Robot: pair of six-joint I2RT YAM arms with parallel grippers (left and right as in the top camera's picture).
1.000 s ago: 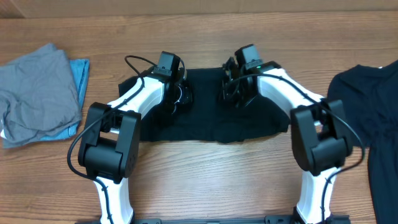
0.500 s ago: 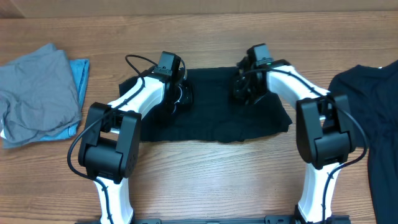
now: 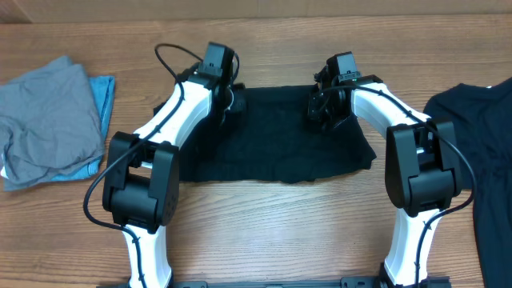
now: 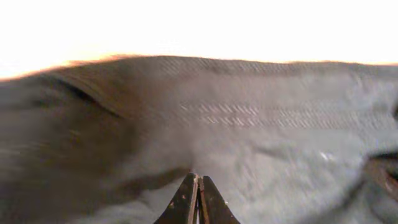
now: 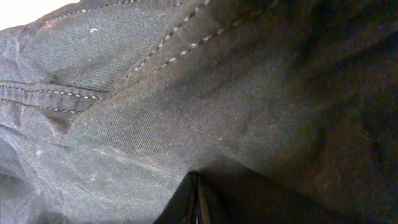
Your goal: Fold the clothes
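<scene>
A black garment, the pants, lies flat in a wide rectangle at the table's middle. My left gripper is over its far left edge. In the left wrist view its fingers are shut tip to tip just above the black cloth, near a stitched hem. My right gripper is over the garment's far right part. In the right wrist view its fingers are shut, close over the black cloth with its seams. I see no cloth pinched in either one.
A grey garment lies folded on a light-blue piece at the far left. Another black garment lies at the right edge. Bare wooden table runs along the front, between the two arm bases.
My right gripper has moved to the right across the black garment. My left gripper has moved a little toward the garment's far edge. The garment's outline looks unchanged.
</scene>
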